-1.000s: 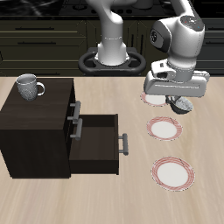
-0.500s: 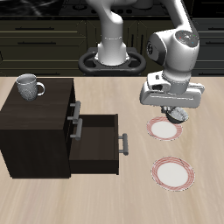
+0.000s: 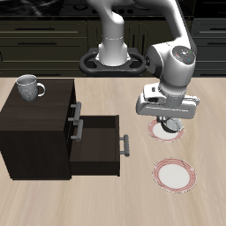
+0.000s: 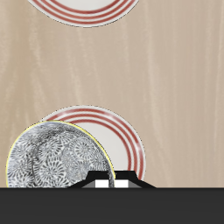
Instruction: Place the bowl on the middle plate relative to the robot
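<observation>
bowl (image 4: 54, 156): small, round, grey-white with dark speckly flower pattern inside, hanging tilted in my grip over the plate | middle plate (image 4: 118, 131): flat white, pinkish-red striped rim, partly covered by bowl

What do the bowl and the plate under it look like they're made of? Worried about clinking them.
The bowl looks like glazed ceramic: smooth pale rim, dark floral speckle pattern inside. The middle plate looks like glazed ceramic too: flat white surface with neat pinkish-red rim stripes. Both are simulator renders, so hardness is a guess. The table looks like pale wood, judging by its grain.
</observation>
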